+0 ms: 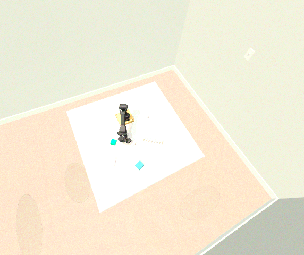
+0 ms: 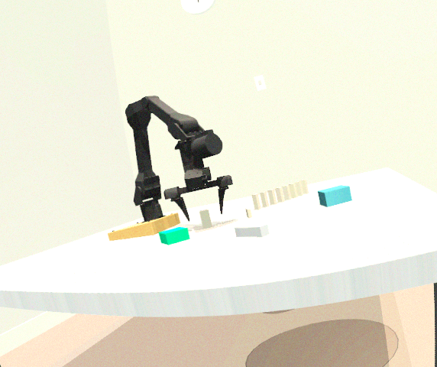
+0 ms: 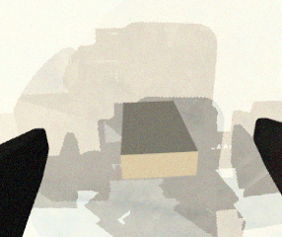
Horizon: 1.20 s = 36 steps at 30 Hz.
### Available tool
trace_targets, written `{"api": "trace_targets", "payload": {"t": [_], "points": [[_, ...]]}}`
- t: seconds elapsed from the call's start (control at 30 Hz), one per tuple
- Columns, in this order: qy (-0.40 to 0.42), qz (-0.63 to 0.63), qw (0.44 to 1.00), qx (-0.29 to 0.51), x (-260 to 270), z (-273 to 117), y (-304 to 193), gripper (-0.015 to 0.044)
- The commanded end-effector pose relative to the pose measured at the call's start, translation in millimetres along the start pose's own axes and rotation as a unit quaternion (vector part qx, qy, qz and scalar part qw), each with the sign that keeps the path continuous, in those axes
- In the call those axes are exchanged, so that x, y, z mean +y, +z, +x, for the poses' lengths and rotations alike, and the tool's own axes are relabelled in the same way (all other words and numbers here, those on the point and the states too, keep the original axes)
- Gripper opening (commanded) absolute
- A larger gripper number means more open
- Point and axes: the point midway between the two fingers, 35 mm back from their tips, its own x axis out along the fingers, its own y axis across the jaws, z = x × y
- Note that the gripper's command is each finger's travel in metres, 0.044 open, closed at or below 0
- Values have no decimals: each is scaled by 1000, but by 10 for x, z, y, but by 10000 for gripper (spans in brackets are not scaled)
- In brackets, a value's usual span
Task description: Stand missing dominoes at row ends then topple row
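A row of several cream dominoes [image 2: 280, 193] [image 1: 153, 141] stands on the white table [image 2: 329, 245]. A loose cream domino [image 2: 205, 221] [image 3: 159, 165] stands apart from the row, to its left, near the arm's base. My gripper [image 2: 204, 215] [image 3: 153, 133] [image 1: 127, 140] is open wide and points down over this domino. One finger is on each side of it, with clear gaps, and the tips are level with its upper half. Another small cream domino [image 2: 248, 213] stands between it and the row. A light grey block lies in front.
A green block [image 2: 174, 235] [image 1: 113, 142] lies just in front of the gripper, and a cyan block [image 2: 334, 195] [image 1: 139, 165] lies right of the row. The arm stands on a yellow base plate [image 2: 131, 232]. The table's curved front edge is nearby.
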Motion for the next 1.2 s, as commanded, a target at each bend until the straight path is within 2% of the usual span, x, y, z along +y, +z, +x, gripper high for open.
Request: {"api": "trace_targets", "payload": {"t": [0.0, 0.37, 0.7, 0.77, 1.0, 1.17], "points": [[-2, 1, 1000, 5, -4, 46, -14, 387], [-2, 1, 1000, 5, -4, 46, -14, 107], [-2, 1, 1000, 5, 0, 23, -9, 107], [-2, 1, 1000, 5, 30, -162, 25, 107], [-2, 0, 1000, 3, 16, -1215, 23, 107], [-2, 0, 1000, 3, 0, -1314, 7, 107]]}}
